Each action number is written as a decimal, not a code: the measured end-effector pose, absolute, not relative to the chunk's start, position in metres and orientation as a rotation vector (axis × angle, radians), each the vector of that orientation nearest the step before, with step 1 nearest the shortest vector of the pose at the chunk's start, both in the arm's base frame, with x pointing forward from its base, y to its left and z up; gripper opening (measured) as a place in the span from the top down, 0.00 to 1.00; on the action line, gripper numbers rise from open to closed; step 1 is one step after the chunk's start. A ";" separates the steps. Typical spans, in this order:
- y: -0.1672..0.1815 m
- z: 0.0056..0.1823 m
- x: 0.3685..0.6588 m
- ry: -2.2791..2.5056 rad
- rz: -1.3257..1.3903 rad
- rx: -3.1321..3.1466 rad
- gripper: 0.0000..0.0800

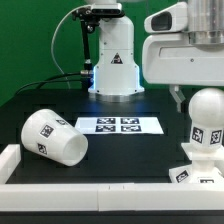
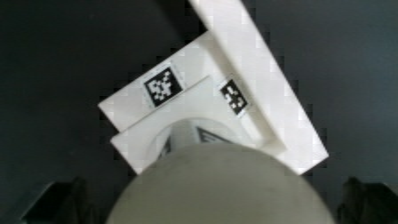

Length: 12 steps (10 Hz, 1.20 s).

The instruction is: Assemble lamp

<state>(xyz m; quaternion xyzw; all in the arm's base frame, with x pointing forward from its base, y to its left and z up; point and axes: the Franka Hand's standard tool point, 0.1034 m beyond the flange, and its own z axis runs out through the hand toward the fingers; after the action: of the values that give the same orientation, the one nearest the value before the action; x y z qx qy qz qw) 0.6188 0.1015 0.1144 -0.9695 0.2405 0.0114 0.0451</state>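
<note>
The white rounded bulb (image 1: 207,118) stands upright on the small tagged base (image 1: 195,172) at the exterior view's right, near the front. My gripper (image 1: 193,100) straddles the bulb, open, with one dark finger (image 1: 176,98) beside its top. In the wrist view the bulb (image 2: 210,180) fills the space between my fingertips, which stand apart from it on both sides; my gripper (image 2: 214,208) holds nothing. The base's tagged faces (image 2: 164,90) show beneath the bulb. The large tapered shade (image 1: 55,137) lies on its side at the exterior view's left.
The marker board (image 1: 118,125) lies flat in the middle of the black table. A white raised rim (image 1: 90,195) runs along the table's front and left, and it also shows in the wrist view (image 2: 267,70). The arm's white pedestal (image 1: 115,65) stands at the back.
</note>
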 end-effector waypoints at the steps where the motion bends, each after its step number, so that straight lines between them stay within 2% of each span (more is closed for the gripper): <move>1: 0.099 0.115 0.619 0.547 0.019 -3.018 0.13; 4: 0.089 0.116 0.625 -0.214 -0.039 -3.099 0.13; 6: 0.089 0.116 0.625 -0.159 -0.038 -3.102 0.13; 7: 0.089 0.116 0.625 -0.147 -0.038 -3.103 0.26; 10: 0.089 0.116 0.625 0.178 -0.031 -3.097 0.28; 12: 0.089 0.116 0.624 0.599 -0.024 -3.045 0.28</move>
<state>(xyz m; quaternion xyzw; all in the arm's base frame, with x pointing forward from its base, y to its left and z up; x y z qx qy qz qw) 0.6244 0.0891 0.1156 -0.9810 0.1930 -0.0076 0.0190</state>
